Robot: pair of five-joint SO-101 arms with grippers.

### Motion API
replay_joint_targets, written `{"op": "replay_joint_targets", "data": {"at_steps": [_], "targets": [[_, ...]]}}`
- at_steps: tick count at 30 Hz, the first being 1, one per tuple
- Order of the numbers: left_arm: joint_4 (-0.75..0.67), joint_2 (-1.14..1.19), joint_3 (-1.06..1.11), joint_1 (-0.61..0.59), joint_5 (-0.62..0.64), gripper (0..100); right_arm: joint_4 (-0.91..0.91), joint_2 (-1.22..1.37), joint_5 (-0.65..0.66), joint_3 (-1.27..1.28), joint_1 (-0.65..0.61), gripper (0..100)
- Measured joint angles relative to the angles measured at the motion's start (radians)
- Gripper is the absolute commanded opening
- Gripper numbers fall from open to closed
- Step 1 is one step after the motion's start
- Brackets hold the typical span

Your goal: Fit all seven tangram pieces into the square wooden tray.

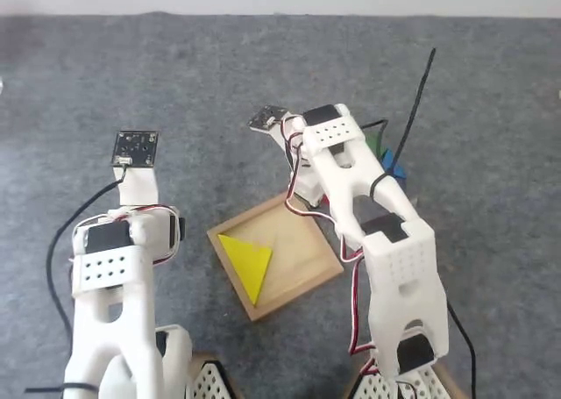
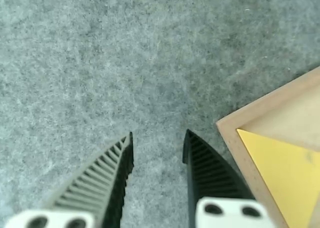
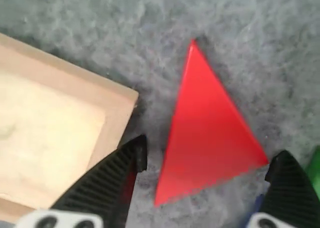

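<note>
Right gripper [image 3: 210, 155] is spread wide, nothing grabbed, with the red triangle [image 3: 205, 128] flat on the felt between its 2 fingers. Looks like the pick-up step for piece 2. Next it has to drop, pinch the triangle's edges and carry it over the rim. The wooden tray [image 3: 117, 110] corner sits just beside 1 finger, and a green piece [image 3: 315, 163] peeks past the other. In the tray: 1 yellow triangle [image 1: 246, 257] tucked into a corner. Left gripper [image 2: 158, 138] hangs open over felt, the tray just off 1 finger.
</note>
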Motion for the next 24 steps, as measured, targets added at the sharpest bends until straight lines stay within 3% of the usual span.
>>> {"op": "replay_joint_targets", "data": {"at_steps": [4,8,24], "targets": [[0.0,0.0,0.0,0.0,0.0,17,-0.02,0.011,0.003,0.0,0.012,36.3],[0.0,0.0,0.0,0.0,0.0,17,-0.02,0.015,0.003,0.0,0.012,26.8],[0.0,0.0,0.0,0.0,0.0,17,-0.031,0.017,-0.025,-0.009,0.029,22.8]]}}
